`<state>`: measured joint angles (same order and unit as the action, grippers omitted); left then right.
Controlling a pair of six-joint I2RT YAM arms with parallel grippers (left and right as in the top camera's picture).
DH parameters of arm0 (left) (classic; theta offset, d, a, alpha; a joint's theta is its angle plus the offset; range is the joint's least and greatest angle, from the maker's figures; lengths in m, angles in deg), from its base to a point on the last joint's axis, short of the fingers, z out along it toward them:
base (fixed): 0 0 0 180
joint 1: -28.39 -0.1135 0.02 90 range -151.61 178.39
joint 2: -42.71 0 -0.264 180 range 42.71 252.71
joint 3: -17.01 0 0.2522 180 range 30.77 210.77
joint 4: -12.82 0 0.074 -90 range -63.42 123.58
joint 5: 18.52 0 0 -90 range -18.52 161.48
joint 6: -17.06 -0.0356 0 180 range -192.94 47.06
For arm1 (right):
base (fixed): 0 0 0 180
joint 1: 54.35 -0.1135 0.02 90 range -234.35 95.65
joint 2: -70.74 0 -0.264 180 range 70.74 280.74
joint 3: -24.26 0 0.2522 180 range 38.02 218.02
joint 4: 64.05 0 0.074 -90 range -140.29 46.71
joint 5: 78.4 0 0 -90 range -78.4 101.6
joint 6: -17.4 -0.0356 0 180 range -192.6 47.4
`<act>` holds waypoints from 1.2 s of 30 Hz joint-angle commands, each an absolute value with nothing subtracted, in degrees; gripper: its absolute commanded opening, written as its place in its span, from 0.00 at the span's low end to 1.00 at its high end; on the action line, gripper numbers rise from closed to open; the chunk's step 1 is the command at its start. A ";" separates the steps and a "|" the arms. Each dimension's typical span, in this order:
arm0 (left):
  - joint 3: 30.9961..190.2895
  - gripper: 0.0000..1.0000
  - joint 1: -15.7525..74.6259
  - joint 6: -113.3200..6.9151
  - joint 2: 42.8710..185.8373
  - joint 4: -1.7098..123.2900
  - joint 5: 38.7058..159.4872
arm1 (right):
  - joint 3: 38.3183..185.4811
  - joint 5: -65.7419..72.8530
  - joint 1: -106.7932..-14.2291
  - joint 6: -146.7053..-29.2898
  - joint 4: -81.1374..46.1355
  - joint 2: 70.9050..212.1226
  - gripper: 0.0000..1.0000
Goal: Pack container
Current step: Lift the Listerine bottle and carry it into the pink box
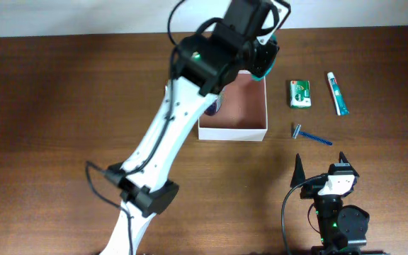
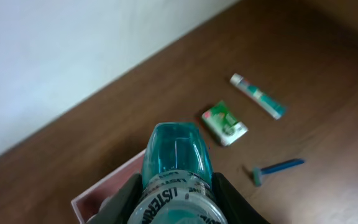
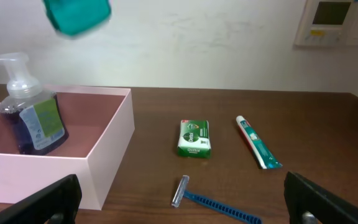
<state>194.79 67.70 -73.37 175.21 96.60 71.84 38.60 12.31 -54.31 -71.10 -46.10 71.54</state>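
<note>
The container [image 1: 232, 132] is a square white-walled box with a pinkish inside, at the table's middle back; it also shows in the right wrist view [image 3: 107, 165] and the left wrist view [image 2: 101, 190]. A clear pump bottle [image 3: 33, 121] with dark liquid stands in its left part [image 1: 213, 108]. My left gripper [image 1: 264, 60] is shut on a teal mouthwash bottle [image 2: 178, 155] and holds it above the container's far right corner. The bottle's bottom end shows high in the right wrist view [image 3: 76, 15]. My right gripper [image 1: 321, 161] is open and empty near the front edge.
To the right of the container lie a green soap box [image 1: 300, 93], a toothpaste tube [image 1: 337, 93] and a blue razor [image 1: 310, 135]. The razor [image 3: 210, 200] lies just ahead of my right gripper's fingers. A wall runs behind the table's back edge.
</note>
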 commanded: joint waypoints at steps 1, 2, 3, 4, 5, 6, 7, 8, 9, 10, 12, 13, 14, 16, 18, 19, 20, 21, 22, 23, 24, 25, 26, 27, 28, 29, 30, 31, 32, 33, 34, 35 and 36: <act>195.43 0.04 67.13 -73.65 176.46 95.58 67.01 | 38.34 12.22 -53.94 -71.10 -45.71 70.93 0.99; 195.43 0.04 67.06 -73.65 177.14 95.60 66.44 | 38.34 12.22 -53.96 -71.10 -45.71 70.93 0.99; 195.43 0.04 66.91 -73.65 177.79 95.64 66.49 | 38.34 12.22 -53.96 -71.10 -45.71 70.95 0.99; 195.43 0.04 66.84 -73.65 178.32 95.84 66.49 | 38.34 12.22 -53.96 -71.10 -45.71 70.93 0.99; 195.43 0.04 66.78 -73.65 178.95 96.01 66.46 | 38.34 12.22 -53.96 -71.10 -45.71 70.95 0.99; 195.43 0.04 66.74 -73.65 179.52 96.19 66.49 | 38.34 12.22 -53.96 -71.10 -45.71 70.93 0.99; 195.43 0.04 66.74 -73.65 180.02 96.25 66.46 | 38.34 12.22 -53.96 -71.10 -45.69 70.95 0.98; 195.43 0.04 66.74 -73.65 180.64 96.27 66.46 | 38.34 12.22 -53.96 -71.10 -45.71 70.95 0.99; 195.43 0.04 66.74 -73.65 181.14 96.27 66.46 | 38.34 12.22 -53.96 -71.10 -45.71 70.93 0.99; 195.43 0.04 66.74 -73.63 181.77 96.25 66.44 | 38.34 12.22 -53.94 -71.10 -45.71 70.95 0.99; 195.43 0.03 66.67 -73.63 182.84 96.27 66.31 | 38.34 12.22 -53.96 -71.10 -45.71 70.93 0.98; 195.43 0.04 66.63 -73.58 183.48 96.41 66.03 | 38.34 12.22 -53.96 -71.10 -45.69 70.95 0.98; 195.43 0.03 66.58 -73.58 184.04 96.56 66.05 | 38.34 12.22 -53.94 -71.10 -45.71 70.95 0.99; 195.43 0.04 66.34 -72.27 185.20 97.00 66.05 | 38.34 12.22 -53.96 -71.10 -45.71 70.95 0.99; 195.43 0.04 66.15 -71.33 186.17 97.56 66.03 | 38.34 12.22 -53.96 -71.10 -45.71 70.95 0.98; 195.43 0.03 66.08 -70.81 186.34 97.87 66.05 | 38.34 12.22 -53.96 -71.10 -45.71 70.95 0.99; 195.36 0.03 65.90 -70.55 186.73 98.02 66.03 | 38.34 12.22 -53.96 -71.10 -45.71 70.95 0.99; 195.36 0.04 65.77 -70.50 186.91 98.22 66.05 | 38.34 12.22 -53.94 -71.10 -45.71 70.95 0.99; 195.36 0.04 65.66 -69.85 187.08 98.39 66.03 | 38.34 12.22 -53.96 -71.10 -45.71 70.95 0.99; 195.34 0.04 65.45 -69.30 187.13 98.44 66.05 | 38.34 12.22 -53.96 -71.10 -45.71 70.95 0.99; 195.12 0.03 65.27 -69.08 187.13 98.42 66.03 | 38.34 12.22 -53.96 -71.10 -45.71 70.95 0.99; 194.94 0.04 65.07 -69.08 187.13 98.37 66.03 | 38.34 12.22 -53.96 -71.10 -45.71 70.95 0.99; 194.92 0.04 64.90 -69.06 187.13 98.42 66.03 | 38.34 12.22 -53.96 -71.10 -45.71 70.95 0.99; 194.81 0.04 64.64 -68.91 187.13 98.46 66.03 | 38.34 12.22 -53.96 -71.10 -45.71 70.95 0.99; 194.68 0.03 64.27 -68.19 187.13 98.66 66.03 | 38.34 12.22 -53.94 -71.10 -45.71 70.95 0.99; 194.62 0.04 64.00 -67.55 187.13 98.85 66.03 | 38.34 12.22 -53.96 -71.10 -45.71 70.95 0.98; 194.62 0.04 63.76 -67.03 187.13 99.07 66.03 | 38.34 12.22 -53.96 -71.10 -45.71 70.95 0.99; 194.55 0.04 63.39 -66.44 187.15 99.29 66.05 | 38.34 12.22 -53.96 -71.10 -45.69 70.95 0.99; 194.27 0.04 63.06 -66.04 187.15 99.33 66.11 | 38.34 12.22 -53.96 -71.10 -45.71 70.95 0.99; 194.03 0.03 62.82 -66.07 187.15 99.31 66.16 | 38.34 12.22 -53.96 -71.10 -45.71 70.95 0.99; 193.85 0.04 62.71 -66.09 187.15 99.49 66.09 | 38.34 12.22 -53.96 -71.10 -45.71 70.95 0.99; 193.68 0.03 62.58 -66.09 187.15 99.55 66.09 | 38.34 12.22 -53.96 -71.10 -45.71 70.95 0.99; 193.24 0.04 62.56 -66.09 187.15 99.55 66.09 | 38.34 12.22 -53.96 -71.10 -45.71 70.95 0.99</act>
<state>193.90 63.33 -67.42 188.29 99.79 66.92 38.60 12.33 -54.31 -71.08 -46.10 71.54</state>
